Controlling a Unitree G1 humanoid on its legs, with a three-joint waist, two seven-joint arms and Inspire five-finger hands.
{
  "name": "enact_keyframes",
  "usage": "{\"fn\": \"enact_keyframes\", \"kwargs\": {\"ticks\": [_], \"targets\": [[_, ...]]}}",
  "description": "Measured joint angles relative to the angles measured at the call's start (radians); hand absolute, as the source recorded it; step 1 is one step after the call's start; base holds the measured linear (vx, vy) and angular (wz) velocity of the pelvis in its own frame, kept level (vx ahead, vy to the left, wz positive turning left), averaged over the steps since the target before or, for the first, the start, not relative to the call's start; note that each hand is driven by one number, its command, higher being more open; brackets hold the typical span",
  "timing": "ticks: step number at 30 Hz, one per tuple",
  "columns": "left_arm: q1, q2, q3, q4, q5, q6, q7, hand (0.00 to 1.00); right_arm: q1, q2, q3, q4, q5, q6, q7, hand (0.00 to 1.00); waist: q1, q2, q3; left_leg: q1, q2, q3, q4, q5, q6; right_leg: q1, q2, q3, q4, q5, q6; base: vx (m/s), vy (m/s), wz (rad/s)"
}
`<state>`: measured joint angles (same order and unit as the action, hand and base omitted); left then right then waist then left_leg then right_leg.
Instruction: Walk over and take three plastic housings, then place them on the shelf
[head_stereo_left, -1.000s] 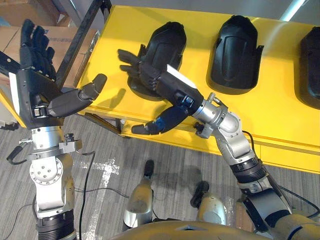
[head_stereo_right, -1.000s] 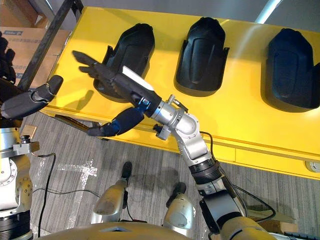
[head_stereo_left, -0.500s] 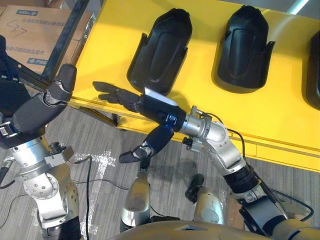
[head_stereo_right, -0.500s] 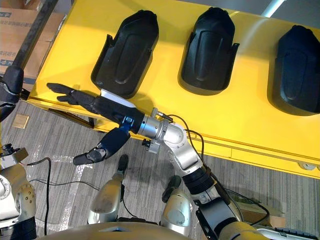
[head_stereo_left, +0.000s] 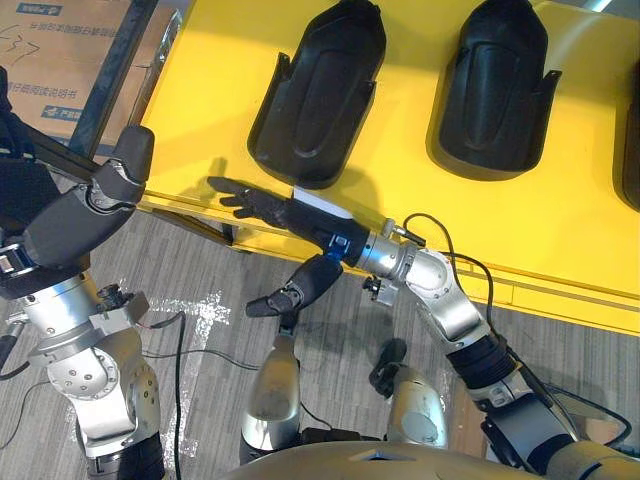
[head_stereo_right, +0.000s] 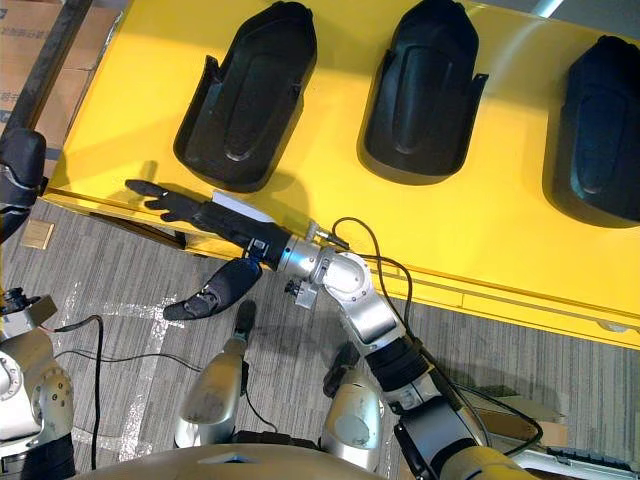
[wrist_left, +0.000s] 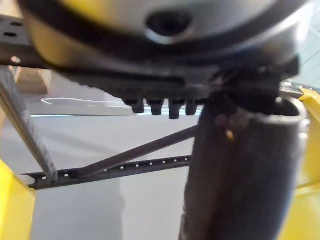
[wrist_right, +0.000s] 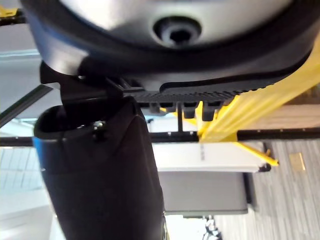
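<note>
Fingers (head_stereo_left: 238, 196) straight (right hand (head_stereo_left: 300, 216)), over table (head_stereo_left: 200, 90) edge.

A yellow worktop (head_stereo_left: 205, 90) is seen across the upper part of both eye views, its near edge finished with a paler yellow lip. A pale bright strip (head_stereo_right: 545, 6) is noted past its far right corner. Below the near edge, grey striped carpet flooring (head_stereo_right: 560, 400) is recorded, marked with white scuffs (head_stereo_left: 195, 305). A small tan floor plate (head_stereo_right: 38, 235) is set into the carpet beside the worktop's near left corner. Past the worktop's left edge, a dark metal frame bar (head_stereo_left: 110, 85) is observed, with cardboard boxes (head_stereo_left: 60, 50) behind it. Perforated dark struts (wrist_left: 115, 167) are shown in the left wrist view; yellow framing (wrist_right: 235, 120) and a white panel (wrist_right: 200, 157) in the right.
</note>
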<state>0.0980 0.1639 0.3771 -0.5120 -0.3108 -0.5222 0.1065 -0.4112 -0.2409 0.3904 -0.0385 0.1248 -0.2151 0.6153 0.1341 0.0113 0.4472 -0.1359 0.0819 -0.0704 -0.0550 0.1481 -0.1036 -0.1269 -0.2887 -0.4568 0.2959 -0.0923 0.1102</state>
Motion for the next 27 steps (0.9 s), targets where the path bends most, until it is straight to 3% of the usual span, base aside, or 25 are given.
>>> {"fn": "enact_keyframes", "kwargs": {"ticks": [4,10,21,27], "targets": [[0.001,0.0,0.0,0.0,-0.002,0.003,0.001,1.0,0.0,-0.012,-0.037,0.003,-0.047,-0.048,-0.078,1.0,0.001,-0.006,0.009,0.0,0.0,0.001,0.0,0.0,0.0,0.0,0.0,0.001,0.001,0.001,0.0,0.0,0.0,0.0],[0.013,0.0,0.0,0.0,-0.003,0.004,0.009,1.0,-0.007,-0.028,-0.162,0.006,-0.072,-0.066,-0.162,1.0,0.002,-0.008,0.024,-0.001,0.0,0.01,0.0,0.0,0.0,-0.008,0.0,0.009,0.002,0.005,0.007,0.0,0.0,-0.03],[0.021,-0.001,0.0,0.0,-0.015,0.004,0.011,1.0,-0.062,-0.038,-0.182,0.053,-0.082,-0.078,-0.164,1.0,-0.002,-0.007,0.024,0.001,0.0,0.012,0.0,0.0,0.0,-0.011,-0.001,0.013,0.005,0.004,0.007,0.0,0.0,-0.01],[0.029,-0.01,0.0,0.0,-0.041,0.005,-0.006,1.0,-0.077,-0.05,-0.165,0.072,-0.06,-0.083,-0.094,1.0,-0.001,-0.008,0.024,0.003,0.0,0.012,0.0,0.0,0.0,-0.01,-0.002,0.014,0.01,0.004,0.006,0.0,0.0,0.0]]}}
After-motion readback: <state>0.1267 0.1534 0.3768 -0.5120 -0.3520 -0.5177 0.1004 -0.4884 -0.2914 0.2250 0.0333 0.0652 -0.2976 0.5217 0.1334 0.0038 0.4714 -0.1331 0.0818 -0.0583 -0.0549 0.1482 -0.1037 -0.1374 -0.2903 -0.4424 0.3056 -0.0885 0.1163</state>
